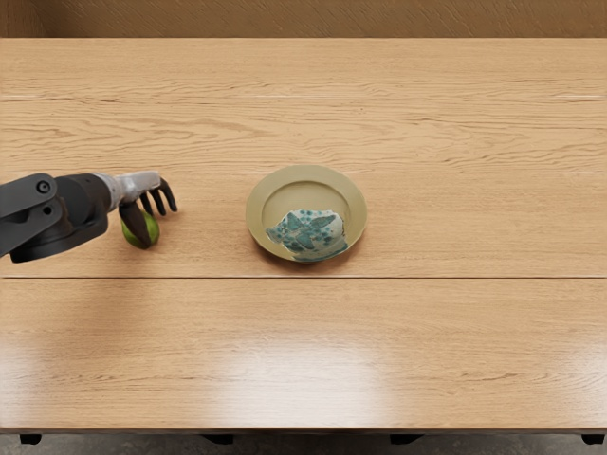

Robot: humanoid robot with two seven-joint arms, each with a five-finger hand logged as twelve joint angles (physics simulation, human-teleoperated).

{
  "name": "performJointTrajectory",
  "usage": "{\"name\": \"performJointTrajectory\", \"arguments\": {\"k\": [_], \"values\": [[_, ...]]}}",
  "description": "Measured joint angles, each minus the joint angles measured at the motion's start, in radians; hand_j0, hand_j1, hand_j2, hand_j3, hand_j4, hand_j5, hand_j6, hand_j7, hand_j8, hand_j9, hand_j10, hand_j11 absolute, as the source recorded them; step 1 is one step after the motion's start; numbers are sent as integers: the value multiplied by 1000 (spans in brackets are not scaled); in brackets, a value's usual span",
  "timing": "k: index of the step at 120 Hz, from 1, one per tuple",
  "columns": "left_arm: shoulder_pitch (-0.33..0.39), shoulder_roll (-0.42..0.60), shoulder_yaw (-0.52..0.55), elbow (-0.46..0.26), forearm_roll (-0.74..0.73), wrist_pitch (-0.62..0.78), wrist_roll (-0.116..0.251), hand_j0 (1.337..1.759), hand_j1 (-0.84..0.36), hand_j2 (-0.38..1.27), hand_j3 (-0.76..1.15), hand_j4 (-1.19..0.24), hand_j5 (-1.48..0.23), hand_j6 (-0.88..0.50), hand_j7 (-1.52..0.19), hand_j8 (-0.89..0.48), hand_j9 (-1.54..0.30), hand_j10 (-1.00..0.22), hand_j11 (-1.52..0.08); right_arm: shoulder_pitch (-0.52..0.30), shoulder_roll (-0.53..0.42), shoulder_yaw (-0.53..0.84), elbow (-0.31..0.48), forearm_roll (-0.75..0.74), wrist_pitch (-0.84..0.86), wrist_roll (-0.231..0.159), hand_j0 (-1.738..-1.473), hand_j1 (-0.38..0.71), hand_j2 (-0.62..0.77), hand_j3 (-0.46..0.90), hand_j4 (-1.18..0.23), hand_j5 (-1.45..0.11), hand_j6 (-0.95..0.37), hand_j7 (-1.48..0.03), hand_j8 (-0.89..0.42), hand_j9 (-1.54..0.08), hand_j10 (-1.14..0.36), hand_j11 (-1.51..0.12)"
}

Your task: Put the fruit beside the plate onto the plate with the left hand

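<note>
A small green fruit lies on the wooden table, well to the left of the plate. My left hand comes in from the left edge and sits right over the fruit, its dark fingers spread and its thumb hanging down across the fruit's top. The fingers are not closed around it. The olive plate stands near the table's middle, about a hand's length right of the fruit. A white object with teal patterning lies on the plate's front part. My right arm does not show.
The wooden table stretches wide on all sides, with its front edge near the bottom of the view. A bare strip of table separates the fruit from the plate's left rim.
</note>
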Motion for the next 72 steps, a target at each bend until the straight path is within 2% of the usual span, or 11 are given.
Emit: {"name": "performJointTrajectory", "arguments": {"k": [26, 45, 72], "values": [[8, 0, 1, 11, -1, 0, 0, 1651, -270, 180, 0, -491, -706, -493, -703, -486, -702, -494, -702, 0, 0, 0, 0, 0, 0, 0, -1658, -349, 0, 0, 0, 0, 0, 0, 0, 0, 0, 0], [8, 5, 1, 21, -4, 1, 0, 1652, -301, 270, 0, -575, -794, -576, -792, -447, -794, -573, -794, 0, 0, 0, 0, 0, 0, 0, -1658, -349, 0, 0, 0, 0, 0, 0, 0, 0, 0, 0], [8, 5, 1, 28, -33, -3, 0, 1649, -321, 337, 0, -719, -973, -533, -961, -371, -976, -527, -986, 0, 0, 0, 0, 0, 0, 0, -1658, -349, 0, 0, 0, 0, 0, 0, 0, 0, 0, 0]]}}
